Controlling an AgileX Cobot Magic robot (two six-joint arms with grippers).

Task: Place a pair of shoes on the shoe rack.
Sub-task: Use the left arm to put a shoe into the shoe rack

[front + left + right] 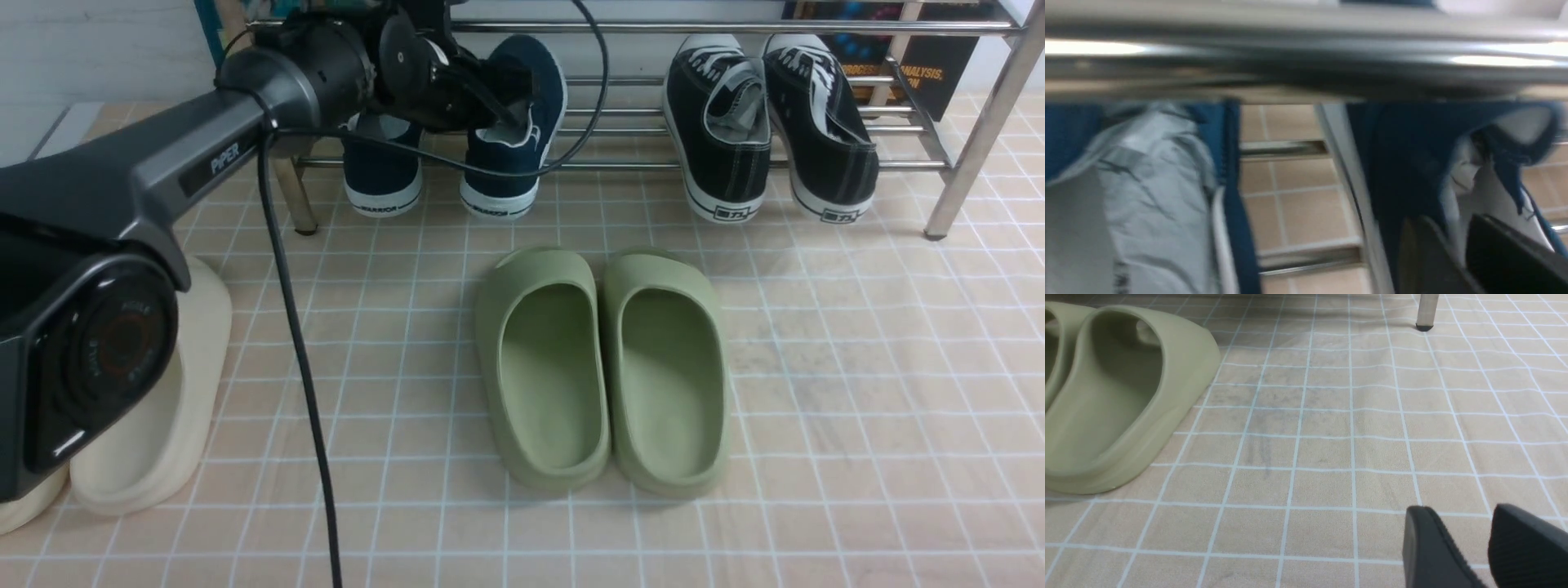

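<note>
My left arm (220, 135) reaches forward to the shoe rack (629, 166), its gripper (1447, 241) over one of the navy shoes (510, 181), fingers parted. Both lie on the rack's lower tier. My right gripper (1470, 535) is spread open, well apart from the rack.

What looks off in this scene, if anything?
One navy shoe sits askew on the rack, toe leaning away from its mate, which points straighter. The left gripper is at that tilted shoe's opening. No spill or damage visible.
</note>
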